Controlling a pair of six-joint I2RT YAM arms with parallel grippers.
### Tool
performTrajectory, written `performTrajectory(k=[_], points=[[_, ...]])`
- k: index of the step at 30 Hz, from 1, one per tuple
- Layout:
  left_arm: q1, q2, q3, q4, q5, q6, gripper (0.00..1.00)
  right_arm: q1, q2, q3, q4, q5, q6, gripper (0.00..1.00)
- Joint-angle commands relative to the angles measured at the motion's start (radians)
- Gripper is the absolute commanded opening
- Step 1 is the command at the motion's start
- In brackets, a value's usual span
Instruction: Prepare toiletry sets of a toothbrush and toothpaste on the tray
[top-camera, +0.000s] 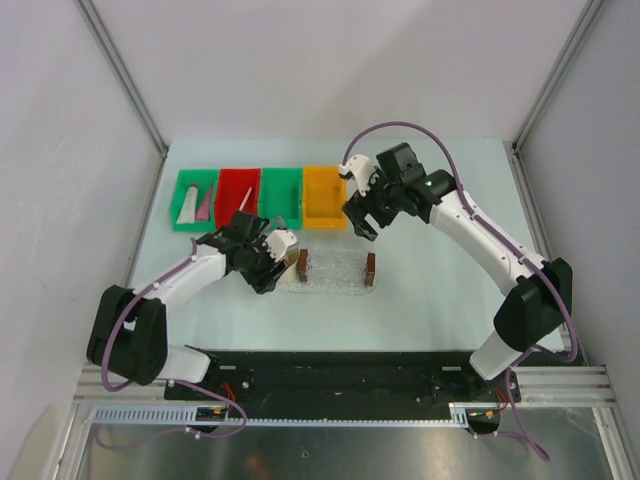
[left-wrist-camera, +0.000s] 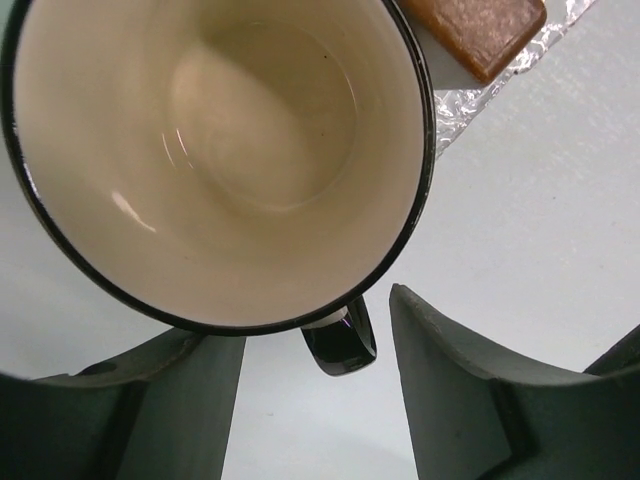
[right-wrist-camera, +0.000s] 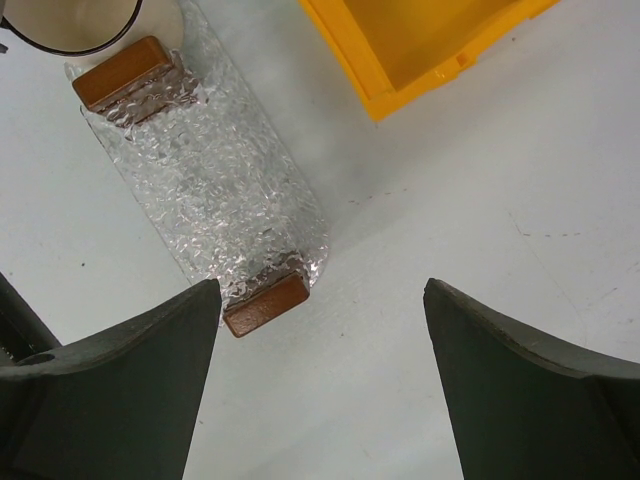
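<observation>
The clear tray with a brown block at each short end lies mid-table and holds only a cream cup, on its left end; it also shows in the right wrist view. A pink toothpaste lies in the far-left green bin. A white toothbrush lies in the red bin. My left gripper is open at the tray's left end, its fingers either side of the cream cup's black handle without touching it. My right gripper hangs open above the table by the tray's right end.
The cream cup with a black rim stands against the tray's left block. A second green bin and an orange bin continue the row at the back. A white tube lies beside the toothpaste.
</observation>
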Motion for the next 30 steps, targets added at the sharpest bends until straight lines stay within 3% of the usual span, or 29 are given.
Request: performTrajectory(k=[1, 21, 30], points=[[-0.006, -0.04, 0.003, 0.053, 0.03, -0.013, 0.63, 0.006, -0.007, -0.002, 0.018, 0.01, -0.02, 0.88], [-0.006, -0.164, -0.082, 0.052, 0.002, 0.007, 0.55, 0.022, 0.004, -0.09, -0.059, 0.001, -0.153, 0.87], [-0.009, -0.158, -0.07, 0.053, 0.036, -0.035, 0.56, 0.048, 0.035, -0.09, -0.05, 0.03, -0.156, 0.87]])
